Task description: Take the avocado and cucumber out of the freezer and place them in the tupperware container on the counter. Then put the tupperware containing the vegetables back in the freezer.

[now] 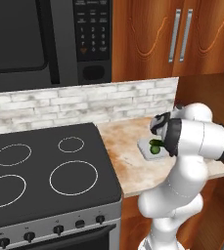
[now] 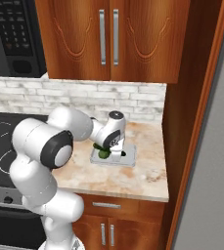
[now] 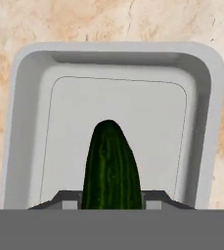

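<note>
Holding that short, dark green, glossy cucumber point(image 3: 111, 168) looks solid from the hand view: the two-finger gripper point(image 3: 111, 200) has its jaws pinched on either side of the cucumber's near end, one at 9 o'clock and one at 3 o'clock of it, so you're closed on it, not open.

How it'll handle, just my read: it's a stiff little cylinder, probably light, but that shiny rounded skin looks slippery, so it could twist or slide out if you swing fast. You've got it near one end rather than at the middle, which I'd guess makes it a bit more prone to pivoting. A grip across the middle of the long side would be the safer spot.

Where it is: right over the shallow, pale grey rectangular tupperware container point(image 3: 25, 122) with the rounded corners, which sits on the beige-pink marbled stone counter point(image 3: 108, 19). In the right base view the gripper point(image 2: 114, 149) is low over that tray point(image 2: 128, 160), with green point(image 2: 103, 153) showing at its 9 o'clock side. Can't tell if the cucumber is touching the floor of the tray yet.

Pointing: in the hand view its long axis runs 6 to 12 o'clock, free rounded tip at 12, lined up with the tray's longer side. It looks short enough to fit inside.
</note>
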